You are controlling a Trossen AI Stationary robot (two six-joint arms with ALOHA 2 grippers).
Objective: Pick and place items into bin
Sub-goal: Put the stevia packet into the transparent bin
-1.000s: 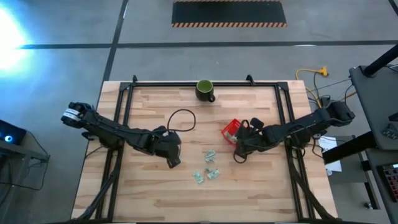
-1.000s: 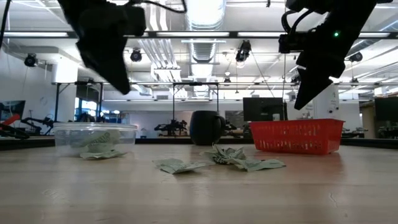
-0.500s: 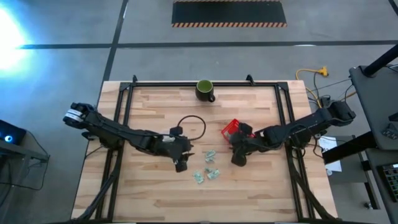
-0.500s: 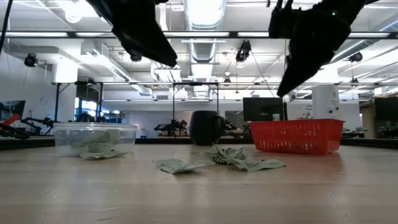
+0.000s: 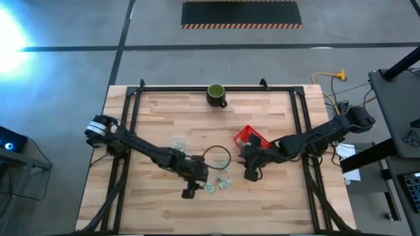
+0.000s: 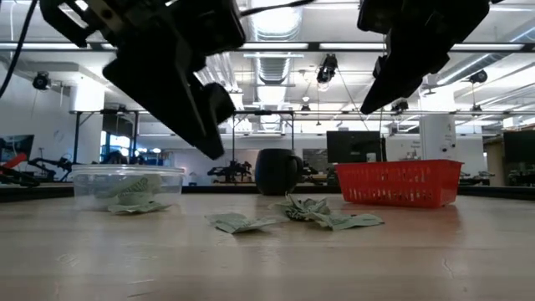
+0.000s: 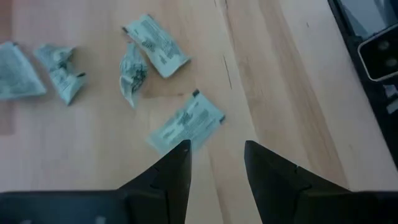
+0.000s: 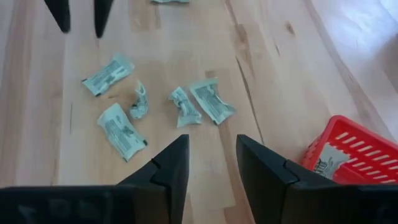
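Several pale green-and-white packets (image 5: 223,164) lie flat on the wooden table between the two arms; they also show in the low view (image 6: 242,222). My left gripper (image 5: 191,191) hangs open just left of them, and one packet (image 7: 186,121) lies right ahead of its fingertips (image 7: 214,155). My right gripper (image 5: 250,173) is open too (image 8: 211,152), above the table to the right of the packets (image 8: 185,107). A red basket (image 5: 248,137) holding a packet (image 8: 323,163) stands behind it.
A clear round container (image 5: 177,142) with packets inside sits left of centre (image 6: 129,188). A dark green mug (image 5: 216,95) stands at the far edge. A black cable loop (image 5: 216,156) hangs off the left arm. Bare wood lies toward the near edge.
My left gripper has swung toward the table's right and near edge, from beside the clear container to just left of the packets, uncovering the container. My right gripper has edged slightly toward the near-left. The packets have not moved.
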